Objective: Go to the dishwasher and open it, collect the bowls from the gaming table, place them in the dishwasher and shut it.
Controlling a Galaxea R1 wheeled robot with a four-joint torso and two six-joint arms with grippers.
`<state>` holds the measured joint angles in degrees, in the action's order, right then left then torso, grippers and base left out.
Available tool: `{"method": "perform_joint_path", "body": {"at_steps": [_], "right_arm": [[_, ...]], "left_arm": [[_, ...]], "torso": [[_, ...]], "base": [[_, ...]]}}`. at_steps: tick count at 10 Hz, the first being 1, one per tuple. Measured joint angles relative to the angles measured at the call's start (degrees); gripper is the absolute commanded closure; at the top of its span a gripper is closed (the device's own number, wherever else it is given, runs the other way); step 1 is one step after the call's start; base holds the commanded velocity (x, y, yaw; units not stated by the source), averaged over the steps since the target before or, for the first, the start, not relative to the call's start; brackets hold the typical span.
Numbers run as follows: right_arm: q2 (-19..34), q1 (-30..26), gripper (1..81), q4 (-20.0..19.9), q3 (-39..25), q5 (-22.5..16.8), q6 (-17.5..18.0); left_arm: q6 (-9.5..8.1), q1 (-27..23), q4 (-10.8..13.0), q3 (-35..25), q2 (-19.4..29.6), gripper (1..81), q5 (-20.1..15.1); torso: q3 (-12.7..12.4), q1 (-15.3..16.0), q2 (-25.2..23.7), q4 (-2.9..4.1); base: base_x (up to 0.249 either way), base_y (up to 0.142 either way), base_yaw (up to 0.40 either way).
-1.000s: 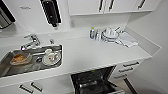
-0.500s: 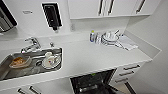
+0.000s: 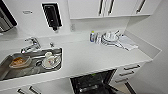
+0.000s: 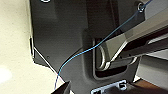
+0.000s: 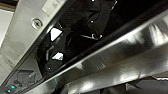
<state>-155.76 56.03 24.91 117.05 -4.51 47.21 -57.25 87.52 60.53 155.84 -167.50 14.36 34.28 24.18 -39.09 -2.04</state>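
Head view: white kitchen countertop (image 3: 82, 58) with a stainless-steel sink (image 3: 7, 68) set into it on the left, chrome tap (image 3: 31, 43) behind the basin. Sink holds a bowl with orange-brown contents (image 3: 18, 62) and a white plate with cups stacked on it (image 3: 50, 61). At the back right of the counter: a stack of white plates and bowls (image 3: 109, 38), a small bottle with a blue label (image 3: 92, 37) just beside it, a folded cloth (image 3: 127, 43) on the other side. Black wall dispenser (image 3: 52, 16) above the counter, white upper cabinets with dark bar handles (image 3: 105, 7) to the right of it.

Built-in dishwasher (image 3: 93, 82) sits under the counter, right of the sink, next to a stack of white drawers (image 3: 126, 72). It's open; dark interior is visible.

Right wrist view: close on the dishwasher's brushed steel edge (image 5: 120, 60) and the dark cavity, green indicator lights (image 5: 10, 88) at one corner. Left wrist view: dark robot plate, a thin blue cable (image 4: 100, 45) across it, pale floor (image 4: 15, 50) beside.

End effectors: can't tell for either, fingers not resolvable.
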Motion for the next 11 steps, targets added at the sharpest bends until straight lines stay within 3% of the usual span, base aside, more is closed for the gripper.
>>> {"method": "perform_joint_path", "body": {"at_steps": [5,8,9,10,11], "right_arm": [[0.6,-2.4,1.0,-0.9,0.7,6.9,4.5],[4.2,-7.7,1.0,-2.1,-4.8,12.6,9.1],[5.1,-8.2,1.0,-1.9,-7.9,13.0,9.9],[5.3,-8.1,1.0,-1.0,-10.1,10.8,10.2],[5.3,-7.4,1.0,1.3,-11.2,6.0,10.5]], "left_arm": [[0.00,0.0,0.0,0.0,0.4,1.0,0.0],[0.02,0.0,0.0,0.0,0.4,1.0,0.0],[0.02,0.0,0.0,0.0,0.3,1.0,0.0],[0.02,0.0,0.0,0.0,0.4,1.0,0.0],[0.02,0.0,0.0,0.0,0.4,1.0,0.0]], "torso": [[0.0,0.0,0.0,0.00],[0.0,0.0,0.0,0.00],[0.0,0.0,0.0,0.00],[0.0,0.0,0.0,0.00],[0.0,0.0,0.0,0.00]], "base": [[0.000,0.000,0.000],[0.000,0.000,0.000],[0.000,0.000,0.000],[0.000,0.000,0.000],[0.000,0.000,0.000]]}}
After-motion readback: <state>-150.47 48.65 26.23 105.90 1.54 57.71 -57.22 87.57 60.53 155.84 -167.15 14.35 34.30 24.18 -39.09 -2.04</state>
